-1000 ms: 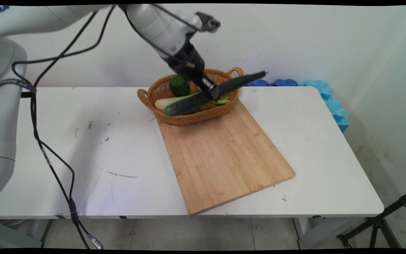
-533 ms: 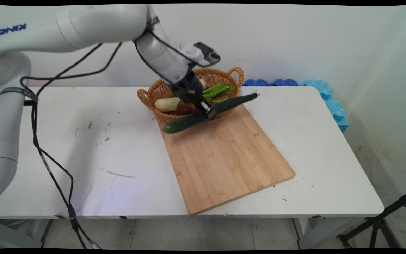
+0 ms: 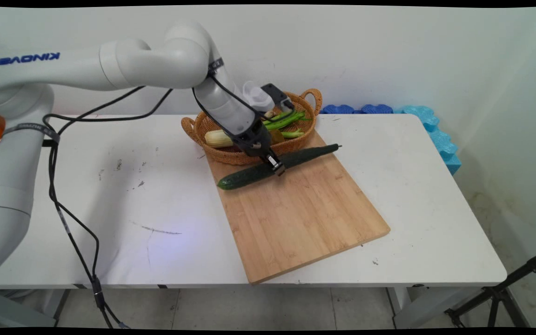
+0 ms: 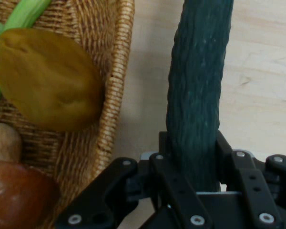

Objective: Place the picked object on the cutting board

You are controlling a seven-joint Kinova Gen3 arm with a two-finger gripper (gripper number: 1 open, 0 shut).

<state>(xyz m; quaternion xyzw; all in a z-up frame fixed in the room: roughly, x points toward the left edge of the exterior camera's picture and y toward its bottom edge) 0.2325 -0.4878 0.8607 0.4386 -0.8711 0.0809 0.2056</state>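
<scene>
We can read only one piece of lettering: the blue brand name KINOVA [image 3: 28, 59], standing on the white upper link of the arm at the left of the main view; it appears upside down there, the letters running right to left; a grey band [image 3: 30, 128] round the arm's lower column seems to carry small marks, but we cannot make them out; in the hand view we find no writing, number or sign on anything shown; we find none either on the wall or the other things of the main view.
</scene>
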